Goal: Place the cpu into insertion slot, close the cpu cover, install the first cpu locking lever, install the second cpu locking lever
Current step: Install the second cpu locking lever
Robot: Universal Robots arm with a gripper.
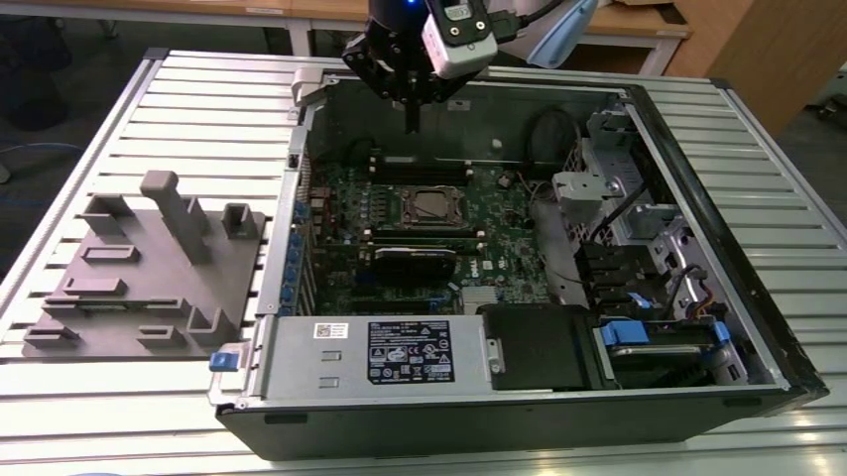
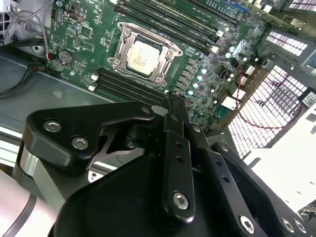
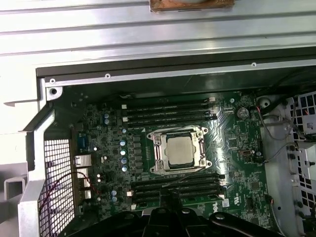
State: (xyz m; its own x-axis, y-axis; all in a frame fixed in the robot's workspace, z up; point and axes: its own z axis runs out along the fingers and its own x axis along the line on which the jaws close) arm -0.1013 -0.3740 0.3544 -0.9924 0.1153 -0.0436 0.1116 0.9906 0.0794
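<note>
Clenched and empty, the claw [image 1: 413,127] hangs above the open computer case's [image 1: 741,297] motherboard, with free air around it. Below, one chip [image 3: 179,150] sits in its socket [image 3: 159,140] under the shut cover [image 3: 203,147], between two groups of memory slots [image 3: 168,112]

1 cpu [image 3: 179,149], 1 cpu cover [image 3: 157,148], 1 motherboard [image 3: 237,148], 1 hand [image 1: 412,127], 1 grey fixture [image 1: 146,268].
</note>
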